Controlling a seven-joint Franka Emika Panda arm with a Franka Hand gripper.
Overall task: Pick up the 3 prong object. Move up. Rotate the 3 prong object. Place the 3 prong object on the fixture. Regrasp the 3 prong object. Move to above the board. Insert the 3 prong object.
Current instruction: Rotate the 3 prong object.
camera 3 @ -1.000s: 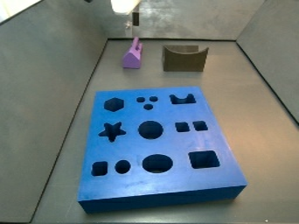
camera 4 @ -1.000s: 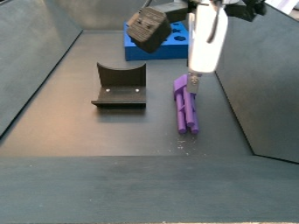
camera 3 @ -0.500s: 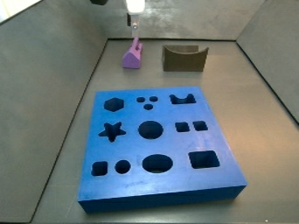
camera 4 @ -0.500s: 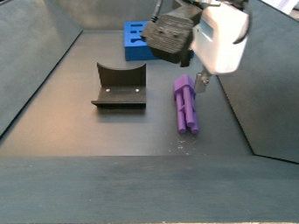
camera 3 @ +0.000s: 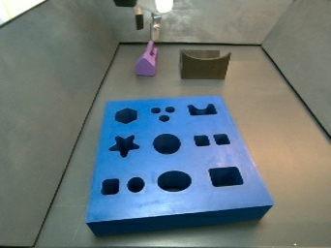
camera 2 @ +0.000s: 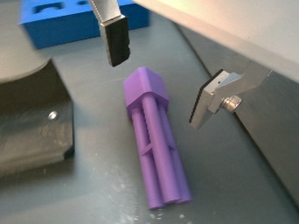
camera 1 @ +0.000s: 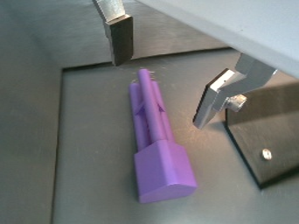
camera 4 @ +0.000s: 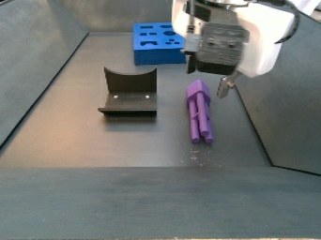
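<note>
The 3 prong object (camera 4: pixel 200 112) is a light-purple peg lying flat on the dark floor, seen close in both wrist views (camera 1: pixel 156 131) (camera 2: pixel 156 140) and small at the far end in a side view (camera 3: pixel 147 62). My gripper (camera 4: pixel 208 79) hangs open just over it. Its two silver fingers (camera 1: pixel 121 39) (camera 2: pixel 212 99) stand on either side of the peg without touching it, with nothing held between them. The dark fixture (camera 4: pixel 128 92) (camera 3: pixel 203 63) stands beside the peg. The blue board (camera 3: pixel 175 160) (camera 4: pixel 157 42) lies flat farther off.
Grey walls enclose the floor on all sides. One sloping wall (camera 4: pixel 279 108) runs close along the peg's far side from the fixture, right beside one finger (camera 2: pixel 212 99). The fixture's base plate (camera 2: pixel 30 118) lies near the other finger.
The wrist has turned above the peg over the last second, and the fingers now straddle it. The peg, fixture and board have not moved.
</note>
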